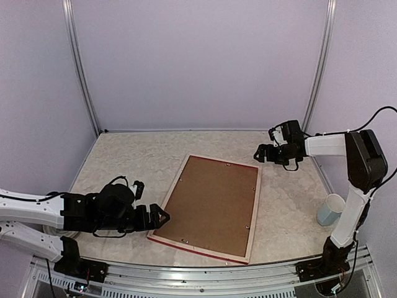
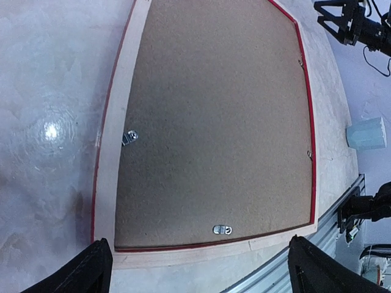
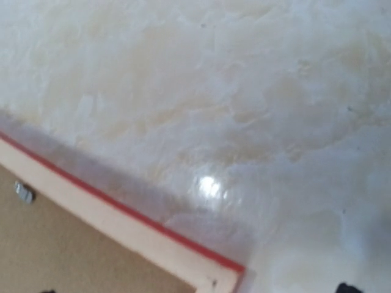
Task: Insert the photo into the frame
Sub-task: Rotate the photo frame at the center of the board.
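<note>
The frame [image 1: 254,214] lies face down in the middle of the table, pale wood edges up, with a thin red rim showing. A brown backing board [image 1: 214,205] fills it, held by small metal clips [image 2: 222,229]. The photo is hidden. My left gripper [image 1: 162,216] stands open at the frame's near left corner. In the left wrist view its fingers [image 2: 91,271] straddle the frame's short edge [image 2: 183,253] without touching it. My right gripper [image 1: 263,153] hovers open and empty just off the far right corner [image 3: 214,278].
A pale blue cup [image 1: 330,209] stands near the right edge, beside the right arm's base. Lilac walls close in the table on three sides. A metal rail [image 1: 205,276] runs along the front edge.
</note>
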Motion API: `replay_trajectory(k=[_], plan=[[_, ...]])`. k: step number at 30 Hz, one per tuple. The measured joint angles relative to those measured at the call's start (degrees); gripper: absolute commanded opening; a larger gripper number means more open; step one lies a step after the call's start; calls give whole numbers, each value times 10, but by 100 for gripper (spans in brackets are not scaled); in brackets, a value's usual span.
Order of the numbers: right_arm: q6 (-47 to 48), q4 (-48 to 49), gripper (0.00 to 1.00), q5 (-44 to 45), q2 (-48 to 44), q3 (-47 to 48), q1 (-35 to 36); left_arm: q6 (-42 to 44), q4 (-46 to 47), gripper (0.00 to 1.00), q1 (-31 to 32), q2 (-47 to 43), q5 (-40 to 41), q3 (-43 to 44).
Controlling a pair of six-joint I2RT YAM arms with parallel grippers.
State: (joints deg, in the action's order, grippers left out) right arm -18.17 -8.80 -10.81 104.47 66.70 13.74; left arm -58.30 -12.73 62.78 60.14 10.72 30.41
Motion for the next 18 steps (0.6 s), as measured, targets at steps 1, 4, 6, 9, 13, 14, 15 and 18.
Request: replay_trajectory(k=[1, 4, 6, 9, 13, 14, 15, 18], plan=[[-3, 8, 99, -11, 4, 0, -6, -9, -2, 99, 9, 1, -3, -1], [-12, 26, 99, -39, 16, 1, -29, -32, -10, 99, 37, 7, -8, -1], [-17, 32, 99, -53, 23, 5, -40, -44, -19, 99, 52, 14, -10, -1], [-23, 39, 99, -68, 38, 16, -49, -60, -35, 99, 65, 25, -13, -1], [-23, 40, 99, -85, 58, 37, -49, -75, -46, 99, 76, 35, -22, -1], [-23, 40, 99, -88, 63, 43, -49, -77, -47, 99, 78, 38, -24, -1], [-23, 40, 99, -92, 66, 47, -49, -80, -48, 99, 81, 45, -27, -1], [-22, 40, 99, -103, 80, 64, -49, -83, -47, 99, 86, 67, -35, -1]])
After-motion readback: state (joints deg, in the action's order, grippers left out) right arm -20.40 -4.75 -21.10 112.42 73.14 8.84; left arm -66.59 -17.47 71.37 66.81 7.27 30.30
